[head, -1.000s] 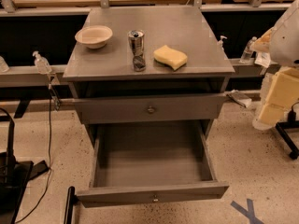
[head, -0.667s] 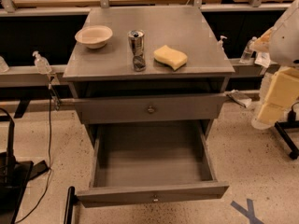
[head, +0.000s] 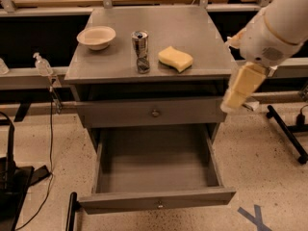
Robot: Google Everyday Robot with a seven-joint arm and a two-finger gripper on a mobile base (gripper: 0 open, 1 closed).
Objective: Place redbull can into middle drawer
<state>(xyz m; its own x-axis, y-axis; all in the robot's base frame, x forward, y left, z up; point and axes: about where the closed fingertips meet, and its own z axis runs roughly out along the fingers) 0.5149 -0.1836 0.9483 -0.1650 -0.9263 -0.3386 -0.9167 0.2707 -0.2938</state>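
Note:
The redbull can [head: 140,50] stands upright on the grey cabinet top [head: 192,30], between a bowl and a yellow sponge. The middle drawer [head: 155,199] is pulled out wide below, and its plain grey interior holds nothing. My gripper [head: 239,89] hangs at the end of the white arm [head: 281,25], by the cabinet's right front corner. It is to the right of the can, above the drawer's right side, and holds nothing that I can see.
A cream bowl [head: 96,36] sits left of the can and a yellow sponge [head: 175,58] right of it. The upper drawer front [head: 155,112] with a brass knob is shut. A spray bottle [head: 42,64] stands at the left, and cables and a black stand are on the floor.
My arm has swung left from the frame's right edge to the cabinet's right front corner. The can, bowl, sponge and drawer have not moved.

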